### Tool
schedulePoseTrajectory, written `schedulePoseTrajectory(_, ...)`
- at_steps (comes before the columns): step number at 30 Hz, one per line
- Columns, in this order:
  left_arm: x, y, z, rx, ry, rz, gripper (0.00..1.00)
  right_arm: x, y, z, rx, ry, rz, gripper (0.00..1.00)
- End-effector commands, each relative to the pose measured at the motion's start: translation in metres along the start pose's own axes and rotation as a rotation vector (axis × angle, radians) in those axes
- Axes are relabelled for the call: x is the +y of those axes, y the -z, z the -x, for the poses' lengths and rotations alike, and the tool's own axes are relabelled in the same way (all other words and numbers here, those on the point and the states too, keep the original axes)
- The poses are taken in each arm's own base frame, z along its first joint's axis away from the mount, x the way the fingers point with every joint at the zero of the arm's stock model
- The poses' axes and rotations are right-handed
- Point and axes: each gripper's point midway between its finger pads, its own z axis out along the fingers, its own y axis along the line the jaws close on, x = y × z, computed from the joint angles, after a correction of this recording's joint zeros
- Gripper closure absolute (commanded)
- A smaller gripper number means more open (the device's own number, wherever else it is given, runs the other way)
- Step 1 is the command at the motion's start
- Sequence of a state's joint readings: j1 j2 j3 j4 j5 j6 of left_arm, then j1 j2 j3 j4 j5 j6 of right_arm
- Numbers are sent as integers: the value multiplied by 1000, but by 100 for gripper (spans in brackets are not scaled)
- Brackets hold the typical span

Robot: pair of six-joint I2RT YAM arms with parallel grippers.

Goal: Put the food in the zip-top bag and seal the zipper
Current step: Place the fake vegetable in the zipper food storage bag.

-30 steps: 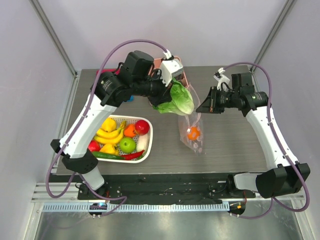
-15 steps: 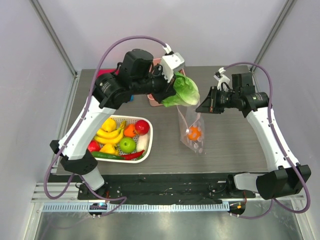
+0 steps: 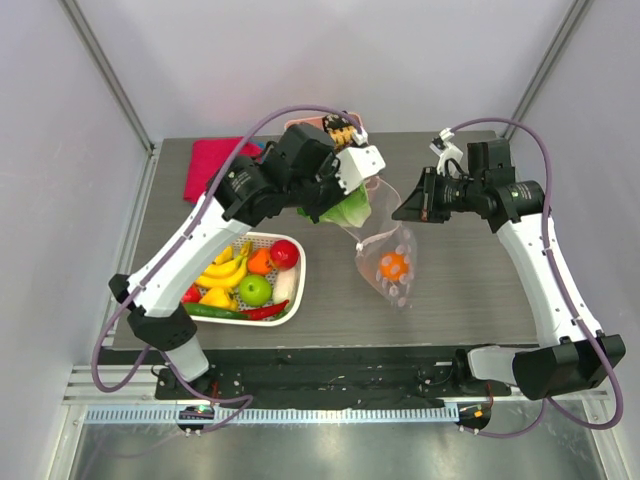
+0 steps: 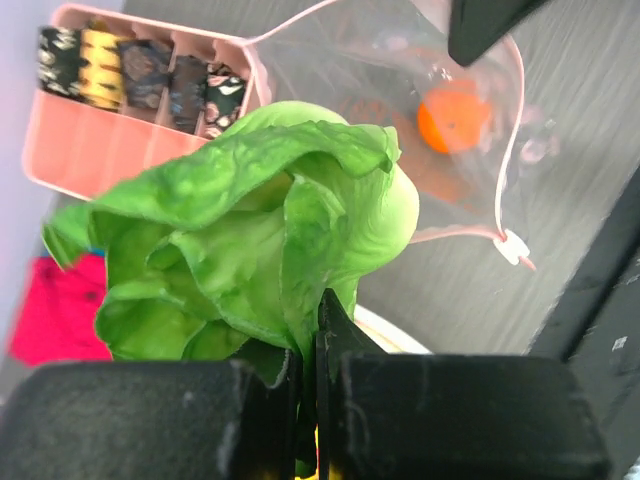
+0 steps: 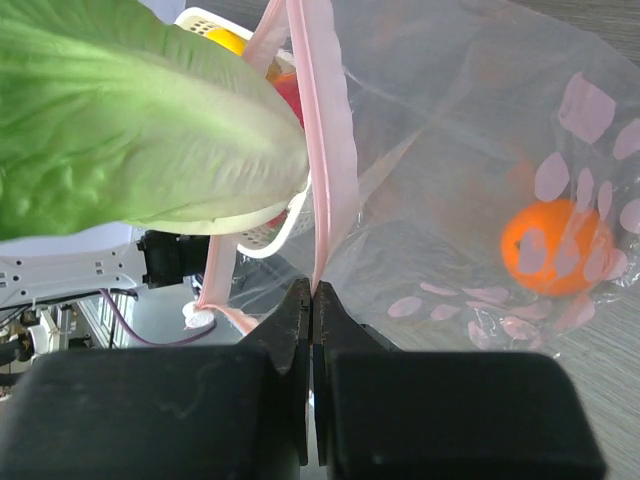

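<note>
**At the mouth of the zip-top bag (image 3: 375, 250): lettuce held, one orange inside**

Inside the bag you have a single orange (image 3: 393, 266), low in the clear plastic. Left of the bag, the white basket (image 3: 302, 270) carries bananas (image 3: 222, 270), a green apple (image 3: 255, 290) and more fruit. Behind the bag, the pink tray (image 4: 50, 160) has dark and yellow rolled cloths in its compartments. Your left gripper (image 4: 315, 325) is clamped tight on the lettuce (image 4: 250, 230), whose leafy head sits just beside the bag's open mouth. Your right gripper (image 5: 311, 300) is pinched closed on the zipper (image 5: 325, 130), lifting that edge.
</note>
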State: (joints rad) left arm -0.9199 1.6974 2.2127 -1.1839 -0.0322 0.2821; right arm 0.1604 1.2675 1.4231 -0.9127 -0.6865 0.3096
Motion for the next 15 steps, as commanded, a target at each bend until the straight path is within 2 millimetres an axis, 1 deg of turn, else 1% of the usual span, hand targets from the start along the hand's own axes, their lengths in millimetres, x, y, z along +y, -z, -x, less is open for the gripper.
schedulePoseTrajectory(1,-10,14,17,-26,-204,41,100,24,9,13,-45,29,63,99)
schedulePoseTrajectory(3,-23,12,27,-60,-210,14,100,27,6,14,-43,25,82,99)
schedulePoseTrajectory(4,-36,9,33,-74,-229,-8,100,28,5,14,-43,22,85,99)
schedulePoseTrajectory(7,-48,2,44,-109,-246,-24,100,31,4,15,-38,28,98,99)
schedulePoseTrajectory(8,-54,-4,45,-104,-268,-39,100,32,5,14,-39,34,101,99)
schedulePoseTrajectory(11,-54,-16,44,-86,-328,-37,100,33,7,12,-34,46,100,99)
schedulePoseTrajectory(13,-53,-24,42,-73,-376,-29,97,34,9,9,-29,44,103,99)
schedulePoseTrajectory(15,-50,-25,40,-69,-470,-28,96,34,10,5,-22,53,108,99)
